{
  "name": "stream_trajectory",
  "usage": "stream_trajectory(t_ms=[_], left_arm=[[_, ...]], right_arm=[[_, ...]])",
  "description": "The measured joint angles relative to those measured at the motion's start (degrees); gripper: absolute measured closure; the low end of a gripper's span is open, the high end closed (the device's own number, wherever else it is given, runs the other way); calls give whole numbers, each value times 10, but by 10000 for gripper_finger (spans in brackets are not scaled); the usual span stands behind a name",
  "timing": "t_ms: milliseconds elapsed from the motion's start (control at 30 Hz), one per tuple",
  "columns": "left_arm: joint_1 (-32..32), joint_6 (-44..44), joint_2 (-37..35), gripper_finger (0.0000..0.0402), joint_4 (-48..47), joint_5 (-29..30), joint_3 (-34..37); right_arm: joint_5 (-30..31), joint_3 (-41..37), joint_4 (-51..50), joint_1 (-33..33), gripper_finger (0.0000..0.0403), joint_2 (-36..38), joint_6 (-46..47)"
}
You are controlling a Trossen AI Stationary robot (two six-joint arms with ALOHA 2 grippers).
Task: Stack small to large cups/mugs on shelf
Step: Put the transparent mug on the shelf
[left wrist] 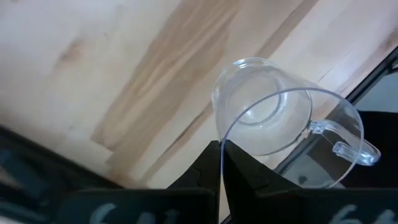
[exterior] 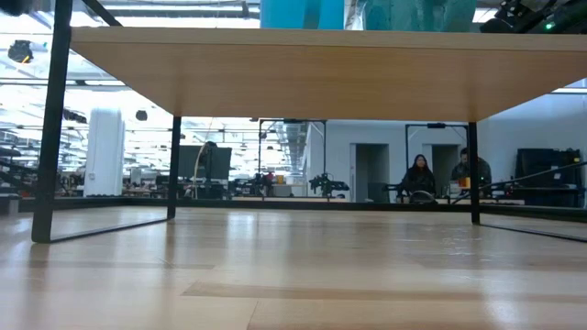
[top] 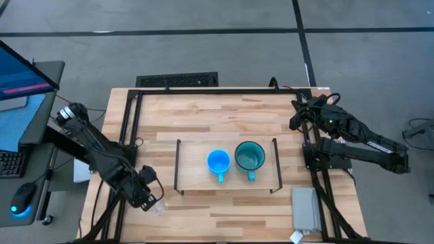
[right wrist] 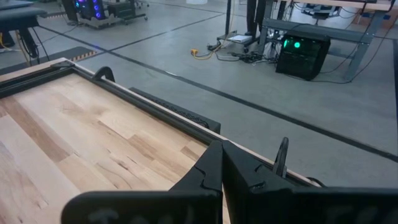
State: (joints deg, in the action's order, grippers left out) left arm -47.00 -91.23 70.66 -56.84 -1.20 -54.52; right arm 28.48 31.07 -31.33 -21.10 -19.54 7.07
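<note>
A bright blue handled mug point(top: 218, 162) and a larger teal handled mug point(top: 249, 156) stand side by side on the low light-wood shelf point(top: 196, 177), which has black wire uprights at its ends. The low view shows the shelf board from below point(exterior: 293, 73). My left gripper point(top: 152, 197) is at the table's near left corner, shut on a small clear glass cup point(left wrist: 273, 112). My right gripper point(top: 297, 114) is shut and empty over the table's far right corner, and its wrist view point(right wrist: 221, 158) shows the same. My left gripper pinches the glass cup's wall at the rim point(left wrist: 222, 142), one finger inside the mouth and one outside. The cup points away from the fingers, base farthest off, with its handle point(left wrist: 348, 149) out to one side. I cannot tell whether it is clear of the table.
A black frame rail point(top: 129, 129) runs round the tabletop, close beside the held cup. A grey block point(top: 305, 207) lies at the near right. A black grille point(top: 178, 80) sits past the far edge. Bare wood lies on the shelf left of the blue mug. People sit far behind point(exterior: 419, 176).
</note>
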Motion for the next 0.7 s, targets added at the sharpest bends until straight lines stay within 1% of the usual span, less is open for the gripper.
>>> stream_trajectory(t_ms=[133,233,467,567,700], left_arm=[[20,22,-21,401,-68,-5,-39],[29,39,-48,401,-100,-3,-74],[67,92,-87,401,-174,61,-152],[94,136,-88,401,-201,76,-186],[132,206,-88,401,-215,80,-234]], right_arm=[[0,0,0,0,379,0,0],[0,0,0,0,379,0,0],[0,0,0,0,379,0,0],[0,0,0,0,379,0,0],[0,0,-3,0,379,0,0]])
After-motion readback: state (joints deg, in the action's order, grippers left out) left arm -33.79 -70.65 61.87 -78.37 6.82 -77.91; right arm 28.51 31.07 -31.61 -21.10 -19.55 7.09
